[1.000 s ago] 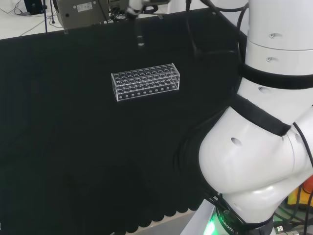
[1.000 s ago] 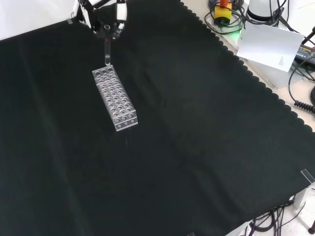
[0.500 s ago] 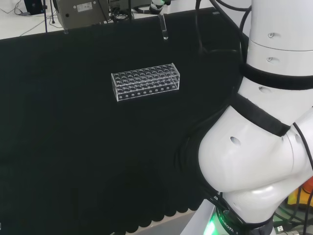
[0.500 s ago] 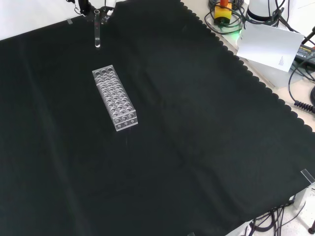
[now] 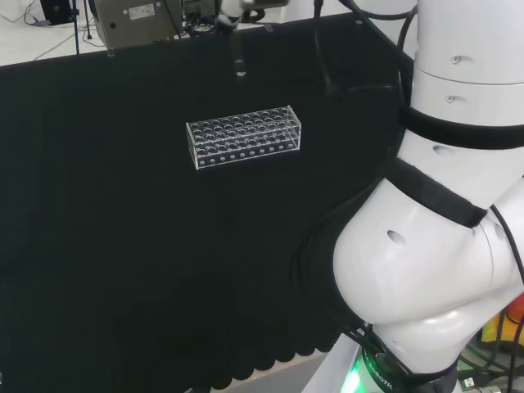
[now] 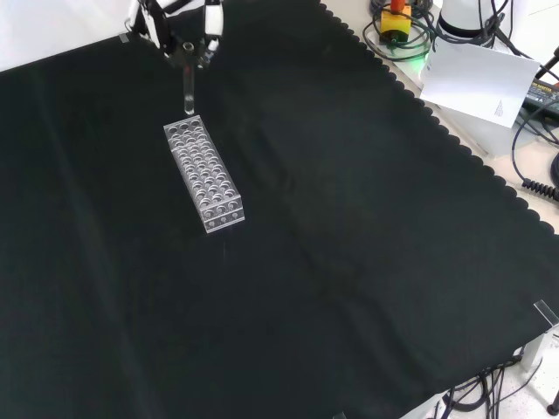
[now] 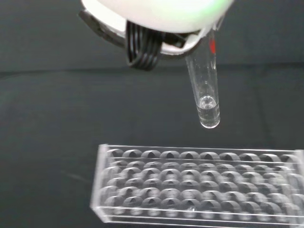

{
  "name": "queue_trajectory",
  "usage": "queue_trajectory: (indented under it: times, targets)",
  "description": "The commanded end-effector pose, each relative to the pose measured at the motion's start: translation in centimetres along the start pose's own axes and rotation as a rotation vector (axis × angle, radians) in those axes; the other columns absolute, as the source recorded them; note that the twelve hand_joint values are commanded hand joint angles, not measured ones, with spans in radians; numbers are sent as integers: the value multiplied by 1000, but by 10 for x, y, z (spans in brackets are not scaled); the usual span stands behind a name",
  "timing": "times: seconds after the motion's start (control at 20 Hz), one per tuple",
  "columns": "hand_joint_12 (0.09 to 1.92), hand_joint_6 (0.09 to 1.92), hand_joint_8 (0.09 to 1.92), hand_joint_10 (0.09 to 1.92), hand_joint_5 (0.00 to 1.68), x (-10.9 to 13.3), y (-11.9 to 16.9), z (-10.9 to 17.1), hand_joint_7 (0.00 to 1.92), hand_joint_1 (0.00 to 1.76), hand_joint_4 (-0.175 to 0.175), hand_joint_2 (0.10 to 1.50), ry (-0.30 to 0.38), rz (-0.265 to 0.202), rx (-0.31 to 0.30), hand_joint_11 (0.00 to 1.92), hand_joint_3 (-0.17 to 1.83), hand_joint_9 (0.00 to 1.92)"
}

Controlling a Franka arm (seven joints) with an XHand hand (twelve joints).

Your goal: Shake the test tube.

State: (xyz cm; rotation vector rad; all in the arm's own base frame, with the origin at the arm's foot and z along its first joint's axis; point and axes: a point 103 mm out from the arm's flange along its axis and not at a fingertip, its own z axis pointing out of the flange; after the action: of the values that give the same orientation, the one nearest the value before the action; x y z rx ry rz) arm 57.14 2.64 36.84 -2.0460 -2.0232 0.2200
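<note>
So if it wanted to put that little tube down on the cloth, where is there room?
Nearly everywhere. In the front view the black cloth lies bare to the right of the clear rack and below it, out to the scalloped edge. The one busy spot is the rack's far end, where the hand holds the test tube above it.

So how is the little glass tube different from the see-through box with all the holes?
The test tube is one slim round tube, while the rack is a long block with rows of many holes. The test tube hangs in the air, pinched by the hand; the rack lies on the black cloth. The test tube hangs roughly upright, the rack lies flat. Both are clear, and you can see through them.
</note>
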Motion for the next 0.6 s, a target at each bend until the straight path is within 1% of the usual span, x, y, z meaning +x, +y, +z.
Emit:
queue_trajectory:
  times: [0.05, 0.15, 0.3, 0.4, 0.6]
  targets:
    - [1295, 481, 631, 87, 1347, 75, 2, 8, 1441, 1433, -175, 620, 18, -163, 20, 703, 627, 1454]
    - [1294, 480, 631, 87, 1347, 93, 1, 8, 1441, 1433, -175, 620, 8, -201, 23, 703, 627, 1455]
    - [1294, 480, 631, 87, 1347, 110, 1, 7, 1441, 1433, -175, 620, 15, -235, 24, 703, 628, 1456]
    - [1294, 480, 631, 87, 1348, 116, 1, 7, 1441, 1433, -175, 619, 19, -247, 23, 704, 628, 1456]
    - [1294, 480, 630, 87, 1348, 115, 4, 8, 1441, 1433, -175, 619, 15, -240, 27, 704, 628, 1457]
